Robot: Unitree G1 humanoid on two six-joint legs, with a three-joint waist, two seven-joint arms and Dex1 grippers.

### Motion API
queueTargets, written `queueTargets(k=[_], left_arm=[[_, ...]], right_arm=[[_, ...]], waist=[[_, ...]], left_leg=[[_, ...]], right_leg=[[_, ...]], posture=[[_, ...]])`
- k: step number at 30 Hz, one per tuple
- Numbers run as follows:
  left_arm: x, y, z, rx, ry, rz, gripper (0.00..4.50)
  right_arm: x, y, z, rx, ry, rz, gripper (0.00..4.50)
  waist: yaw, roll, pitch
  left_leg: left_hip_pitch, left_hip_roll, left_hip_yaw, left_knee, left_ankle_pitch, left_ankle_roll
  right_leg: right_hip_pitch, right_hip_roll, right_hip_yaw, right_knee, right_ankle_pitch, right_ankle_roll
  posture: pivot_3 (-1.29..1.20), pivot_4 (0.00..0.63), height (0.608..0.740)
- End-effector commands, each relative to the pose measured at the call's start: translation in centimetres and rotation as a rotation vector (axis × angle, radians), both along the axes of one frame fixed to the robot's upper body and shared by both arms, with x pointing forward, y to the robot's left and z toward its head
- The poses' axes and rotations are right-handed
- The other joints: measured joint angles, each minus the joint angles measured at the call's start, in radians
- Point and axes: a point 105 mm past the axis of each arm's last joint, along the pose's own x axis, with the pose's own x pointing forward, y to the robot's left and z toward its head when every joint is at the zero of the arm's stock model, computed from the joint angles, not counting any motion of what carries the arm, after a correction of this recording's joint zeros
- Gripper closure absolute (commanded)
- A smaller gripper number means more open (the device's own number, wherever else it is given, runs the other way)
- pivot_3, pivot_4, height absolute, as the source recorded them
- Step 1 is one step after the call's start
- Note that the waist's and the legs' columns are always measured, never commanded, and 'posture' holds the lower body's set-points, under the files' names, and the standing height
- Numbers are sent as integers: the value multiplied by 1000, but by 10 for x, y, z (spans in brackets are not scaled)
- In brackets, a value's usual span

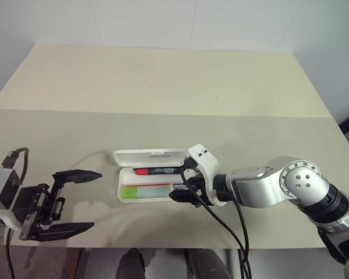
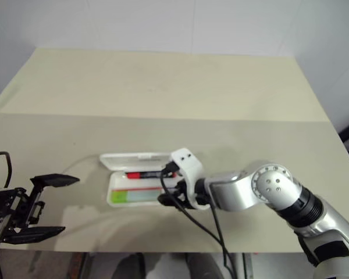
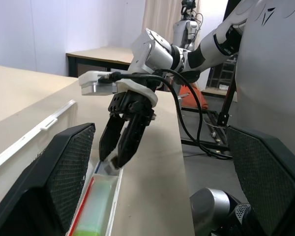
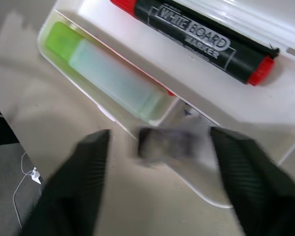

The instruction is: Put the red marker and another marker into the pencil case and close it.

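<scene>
A: Where do you find the task's things?

B: You see the white hard plastic hinged pencil case (image 1: 146,185) lying open on the beige counter (image 1: 163,87), its lid (image 1: 150,155) folded back on the far side. The slim black-barrelled red marker with red cap (image 1: 157,171) lies in the case's far compartment, along its length. The short translucent light green marker (image 1: 145,190) lies in the near compartment, parallel to the red one.

A: And the right gripper?

B: You have the right gripper (image 1: 182,196) at the case's right end, pointing down at the near compartment. In the right wrist view its black fingers (image 4: 91,162) stand spread, one on each side of the case's near rim, and they pinch nothing. The green marker's end lies just beyond them.

A: The left one?

B: Your left gripper (image 1: 75,202) hangs well to the left of the case, above the counter. Its black fingers (image 1: 77,175) are spread wide, with nothing between them, pointing toward the case.
</scene>
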Motion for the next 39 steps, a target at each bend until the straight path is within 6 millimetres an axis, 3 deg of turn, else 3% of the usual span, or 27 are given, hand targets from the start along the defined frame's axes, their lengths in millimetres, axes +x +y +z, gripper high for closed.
queueTargets(k=[1, 14, 20, 23, 28, 35, 39], left_arm=[[-3, -1, 5, -12, -29, -3, 0], [3, -3, 4, -20, -37, -16, 0], [6, -4, 3, -22, -40, -19, 0], [6, -6, 3, -29, -44, -20, 0], [5, -5, 3, -33, -44, -13, 0], [5, -7, 1, -35, -51, -3, 0], [5, -6, 1, -32, -56, 6, 0]], right_arm=[[-3, 0, 7, 1, -17, 32, 22], [-6, -20, 17, -13, -37, 71, 22], [2, -20, 45, 67, -95, 93, 22], [2, -15, 50, 103, -97, 106, 22], [0, -11, 45, 133, -69, 116, 22], [-3, -17, 16, 123, 22, 101, 22], [-4, -20, 10, 118, 43, 95, 22]], waist=[[0, 0, 0], [2, 0, 0], [0, 0, 0], [2, 0, 0], [2, 0, 0], [3, 0, 0], [2, 0, 0]], left_leg=[[0, 0, 0, 0, 0, 0], [0, -1, 0, 0, 0, 0], [0, 0, 0, 0, 0, 0], [0, 0, 0, 0, 0, 0], [0, -1, 0, 0, 0, 0], [0, -1, 0, 0, 0, 0], [0, -1, 0, 1, 0, 0]], right_leg=[[0, 0, 0, 0, 0, 0], [0, 1, 0, 0, 0, 0], [0, 1, 0, 0, 0, 0], [0, 2, 0, 0, 0, 0], [0, 1, 0, -1, 0, 0], [0, 1, 0, -1, 0, 0], [1, 1, 0, 0, 0, 1]], posture=[[0, 150, 740], [0, 150, 740], [0, 150, 740], [0, 150, 740], [0, 150, 740], [0, 150, 740], [0, 150, 740]])
